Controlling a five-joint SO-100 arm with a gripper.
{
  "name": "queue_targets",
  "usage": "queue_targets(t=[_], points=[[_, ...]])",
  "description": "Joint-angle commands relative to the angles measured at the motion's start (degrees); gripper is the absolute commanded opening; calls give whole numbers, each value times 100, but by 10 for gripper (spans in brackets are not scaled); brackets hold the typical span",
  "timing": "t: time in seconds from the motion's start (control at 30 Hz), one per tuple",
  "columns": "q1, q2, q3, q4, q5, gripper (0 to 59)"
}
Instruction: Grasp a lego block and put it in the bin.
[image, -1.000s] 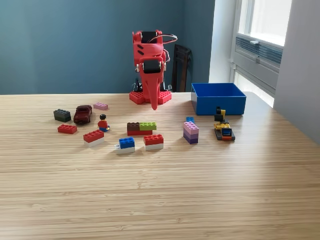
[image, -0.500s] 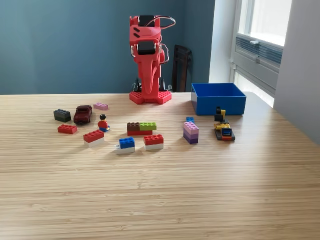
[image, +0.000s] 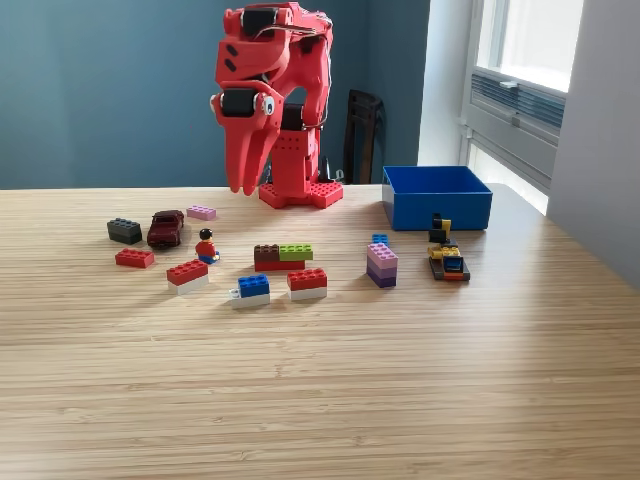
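The blue bin (image: 440, 214) stands open-topped at the back of the exterior view's right. Lego pieces lie scattered on the wooden table (image: 320, 390): a red-on-white block (image: 187, 273), a blue-on-white block (image: 251, 290), another red-on-white block (image: 307, 283), a brown-and-green block on a red base (image: 282, 257), a pink-and-purple stack (image: 381, 264), a flat red block (image: 134, 258) and a pink plate (image: 201, 212). My red gripper (image: 243, 188) hangs point-down above the table's back, left of the arm's base, its fingers close together and holding nothing.
A dark grey block (image: 124, 230), a dark red toy car (image: 166, 228) and a minifigure (image: 206, 246) sit at the left. A small yellow-and-black lego vehicle (image: 446, 255) stands in front of the bin. The arm's base (image: 300, 192) is at the back centre.
The arm has risen and swung toward the exterior view's left, carrying the gripper from in front of the base to left of it. No lego piece has moved.
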Motion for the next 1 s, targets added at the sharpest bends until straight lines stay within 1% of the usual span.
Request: queue_targets(t=[0.03, 0.2, 0.33, 0.43, 0.7, 0.83, 1.0], points=[[615, -642, -624, -9, 79, 268], [1143, -1134, -826, -9, 149, 307], [1494, -1450, -984, 0, 88, 315], [1767, -1679, -1178, 88, 0, 304], [2461, -2338, -2039, 844, -387, 294], [2777, -2531, -2399, 1063, -624, 297], [3067, -2786, -2892, 1494, -932, 298]])
